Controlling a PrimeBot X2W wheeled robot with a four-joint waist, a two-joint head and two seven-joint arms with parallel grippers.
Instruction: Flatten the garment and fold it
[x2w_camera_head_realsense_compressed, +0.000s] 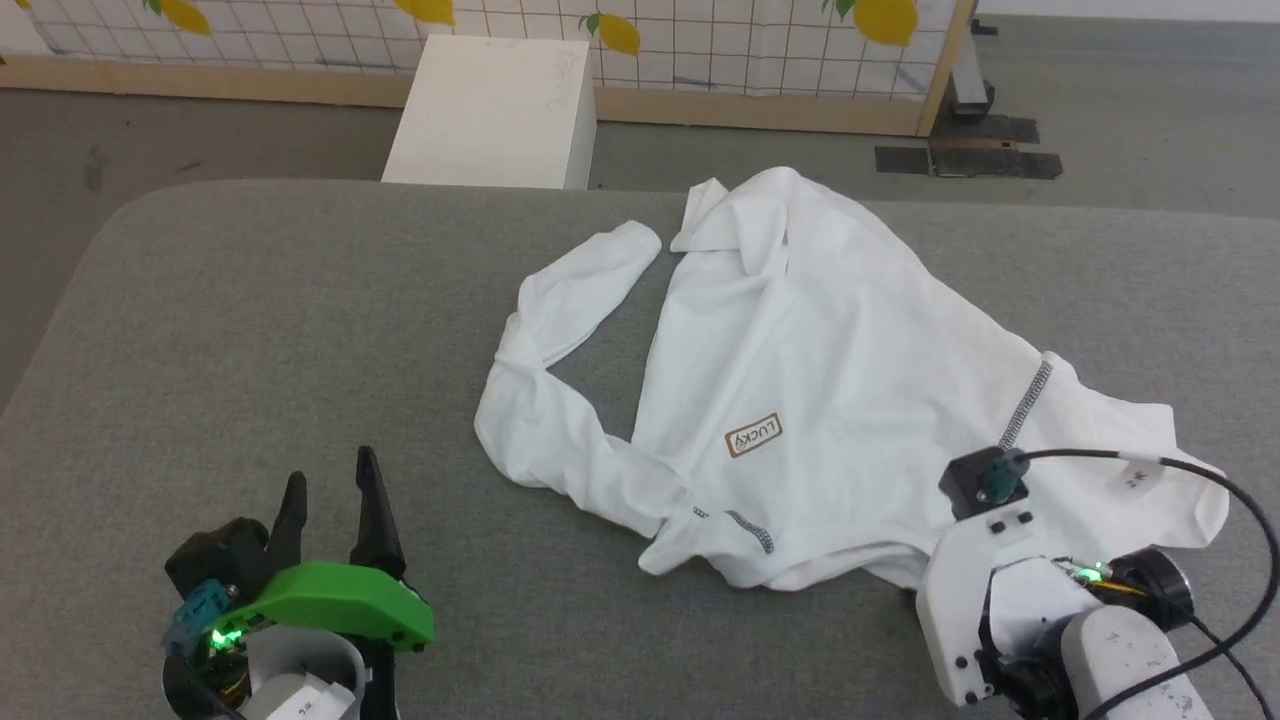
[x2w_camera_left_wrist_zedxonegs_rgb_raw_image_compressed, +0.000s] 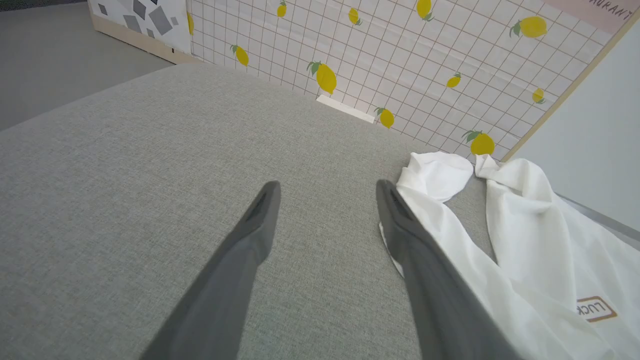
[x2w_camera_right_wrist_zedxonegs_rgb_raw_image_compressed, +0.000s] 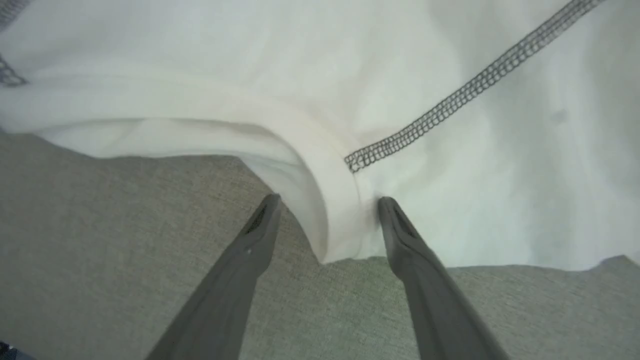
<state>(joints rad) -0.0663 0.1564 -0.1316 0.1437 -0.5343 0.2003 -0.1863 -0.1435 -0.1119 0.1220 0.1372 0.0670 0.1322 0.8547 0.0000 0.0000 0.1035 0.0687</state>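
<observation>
The garment, a white T-shirt with grey speckled seams and a small brown-edged patch, lies rumpled on the grey table, right of centre. One sleeve stretches to the left. My left gripper stands open over bare table at the lower left, apart from the shirt; in its wrist view the gripper is empty and the garment lies just to its right. My right gripper is open at the shirt's near edge, its fingertips either side of the folded bottom hem.
A rigid white box stands on the floor beyond the table's far edge. Behind it runs a lemon-patterned partition. A black cable loops from my right wrist over the shirt's right end.
</observation>
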